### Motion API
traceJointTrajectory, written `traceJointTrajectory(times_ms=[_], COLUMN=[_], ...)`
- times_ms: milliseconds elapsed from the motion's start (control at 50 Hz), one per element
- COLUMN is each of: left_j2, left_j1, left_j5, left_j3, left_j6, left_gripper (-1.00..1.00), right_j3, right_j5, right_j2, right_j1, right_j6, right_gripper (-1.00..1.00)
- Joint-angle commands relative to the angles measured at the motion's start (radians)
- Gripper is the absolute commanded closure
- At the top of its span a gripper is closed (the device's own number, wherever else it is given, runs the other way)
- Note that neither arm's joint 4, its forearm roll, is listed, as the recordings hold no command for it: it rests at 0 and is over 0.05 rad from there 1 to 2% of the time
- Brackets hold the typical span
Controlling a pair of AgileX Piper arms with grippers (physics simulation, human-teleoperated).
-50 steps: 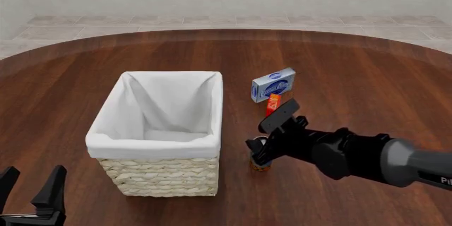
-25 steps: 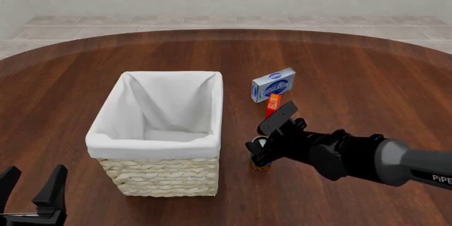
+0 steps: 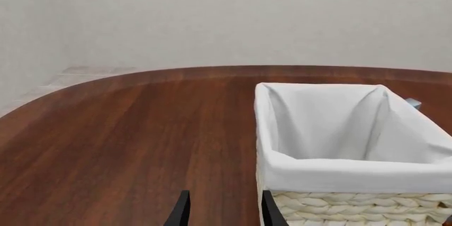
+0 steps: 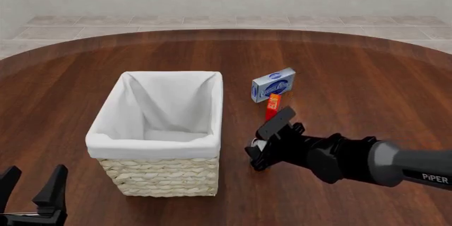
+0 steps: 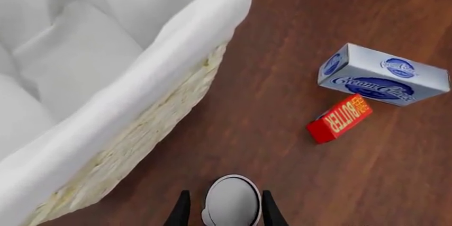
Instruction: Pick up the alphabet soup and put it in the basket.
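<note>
Nearby, butter box [image 5: 340,118] beside cream-cheese box [image 5: 383,75].

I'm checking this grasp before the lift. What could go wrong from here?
1. The right gripper straddles the can near its top; a shallow grip might let it slip or tip.
2. The basket wall is close beside the can, so a low carry could strike the rim.
3. The butter box lies nearby and could be nudged.
</note>
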Motion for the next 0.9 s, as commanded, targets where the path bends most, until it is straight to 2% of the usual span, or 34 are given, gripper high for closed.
traceJointTrajectory(times_ms=[20,900], left_j2=[0.003,0.002], left_j1=[0.0,0.004], left_j5=[-0.002,-0.001], left_j3=[0.0,0.0], left_j6=[0.0,-0.002], left_gripper=[-1.0,-1.0], right_j3=[0.009,0.032], right_j5=[-0.01,-0.043], right_j2=[0.012,0.05], right_j1=[-0.004,-0.026], right_j6=[0.002,-0.011], right_gripper=[-1.0,-1.0])
